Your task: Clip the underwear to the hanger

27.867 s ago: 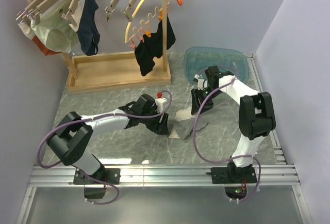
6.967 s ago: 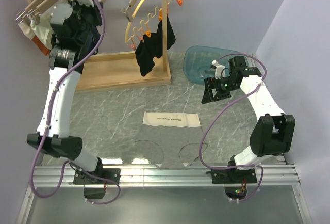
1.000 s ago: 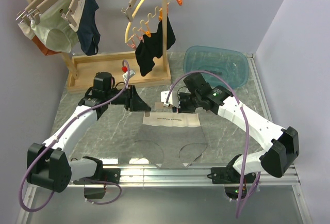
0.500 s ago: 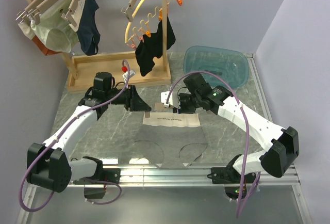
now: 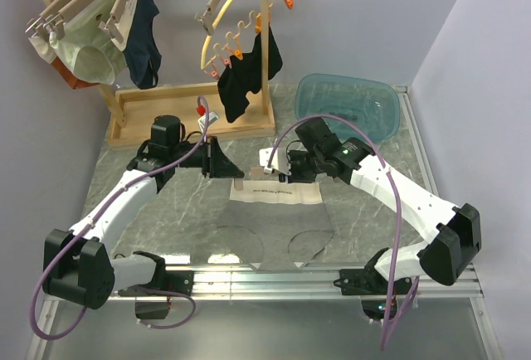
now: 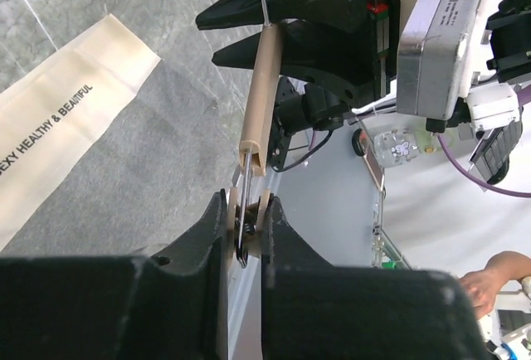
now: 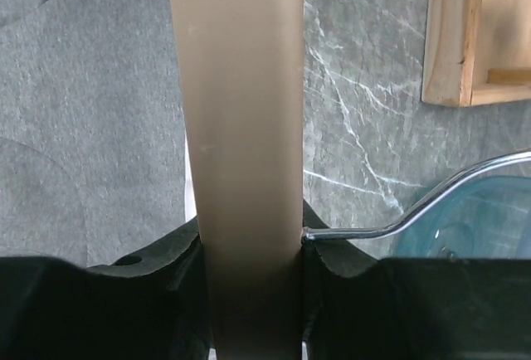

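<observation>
Underwear (image 5: 274, 219) spread flat on the table (image 5: 182, 223), printed waistband at the far edge, hanger (image 6: 261, 86) held low over that edge. Left gripper (image 6: 246, 231) pinched shut on one end clip. Right gripper (image 7: 249, 240) clamped around the wooden bar beside the wire hook (image 7: 398, 219). Reads as soft, limp, light cloth, liable to bunch; best taken at the thicker waistband corners. Against seven seconds back: left arm down from the rack (image 5: 191, 111), right arm in from the basin (image 5: 348, 107), cloth unmoved.
</observation>
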